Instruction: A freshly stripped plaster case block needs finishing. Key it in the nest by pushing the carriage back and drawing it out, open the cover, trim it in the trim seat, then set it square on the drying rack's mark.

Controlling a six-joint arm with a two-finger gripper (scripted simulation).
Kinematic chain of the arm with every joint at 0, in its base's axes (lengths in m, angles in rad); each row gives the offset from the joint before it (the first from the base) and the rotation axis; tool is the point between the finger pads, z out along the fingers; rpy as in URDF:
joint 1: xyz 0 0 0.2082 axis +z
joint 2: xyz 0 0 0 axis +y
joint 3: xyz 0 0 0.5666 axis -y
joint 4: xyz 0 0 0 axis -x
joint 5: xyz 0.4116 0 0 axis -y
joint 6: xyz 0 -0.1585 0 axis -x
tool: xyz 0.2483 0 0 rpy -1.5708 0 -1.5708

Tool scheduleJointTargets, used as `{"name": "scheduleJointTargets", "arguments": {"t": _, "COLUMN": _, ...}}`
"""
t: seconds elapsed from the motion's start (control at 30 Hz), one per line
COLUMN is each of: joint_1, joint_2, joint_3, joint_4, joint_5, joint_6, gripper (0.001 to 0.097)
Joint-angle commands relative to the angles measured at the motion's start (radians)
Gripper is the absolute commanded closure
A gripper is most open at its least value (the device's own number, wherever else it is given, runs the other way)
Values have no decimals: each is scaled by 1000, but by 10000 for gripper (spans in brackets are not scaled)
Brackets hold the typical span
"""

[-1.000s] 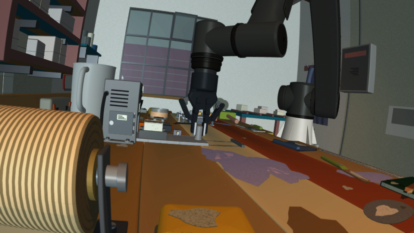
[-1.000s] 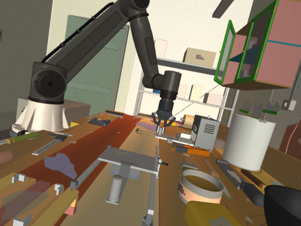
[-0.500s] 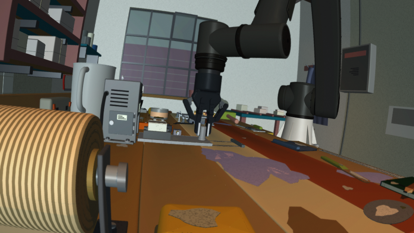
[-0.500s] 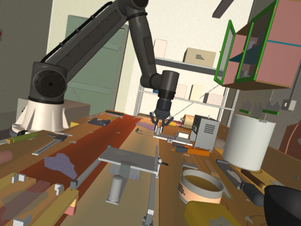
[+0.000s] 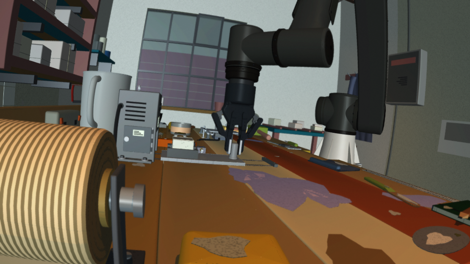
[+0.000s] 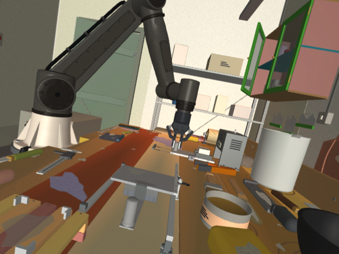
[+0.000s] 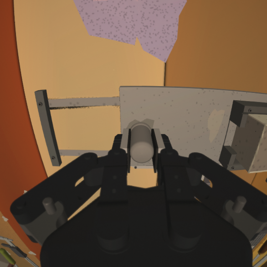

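Observation:
My gripper (image 5: pixel 234 148) (image 6: pixel 176 145) (image 7: pixel 141 149) points straight down over the near end of a grey carriage plate (image 5: pixel 203 158) (image 7: pixel 179 119) that rides on two thin rails (image 7: pixel 83 102). An upright grey handle post (image 5: pixel 233 150) (image 7: pixel 141 144) stands on that end of the plate. The cream plaster case block (image 5: pixel 182 143) (image 6: pixel 203 151) (image 7: pixel 251 142) sits in a dark bracketed nest at the plate's other end. A dark end bar (image 7: pixel 47 127) closes the rails. My gripper is closed on the handle post.
A large white mug (image 5: pixel 98 98) (image 6: pixel 278 158) and a grey vented box (image 5: pixel 138 124) (image 6: pixel 231 149) stand beside the carriage. A second grey plate on rails with a post (image 6: pixel 145 180) lies further along the bench. A striped roll (image 5: pixel 49 190), an open tin (image 6: pixel 227 210) and hand tools crowd the bench.

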Motion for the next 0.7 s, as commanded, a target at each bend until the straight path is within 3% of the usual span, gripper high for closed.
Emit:
{"name": "scheduleJointTargets", "arguments": {"t": 0.0, "joint_1": 1, "joint_2": -1, "joint_3": -2, "joint_4": -1, "joint_5": -1, "joint_6": -1, "gripper": 901}}
{"name": "scheduleJointTargets", "arguments": {"t": 0.67, "joint_1": 18, "joint_2": -13, "joint_3": -34, "joint_4": -1, "joint_5": 19, "joint_6": -17, "gripper": 901}}
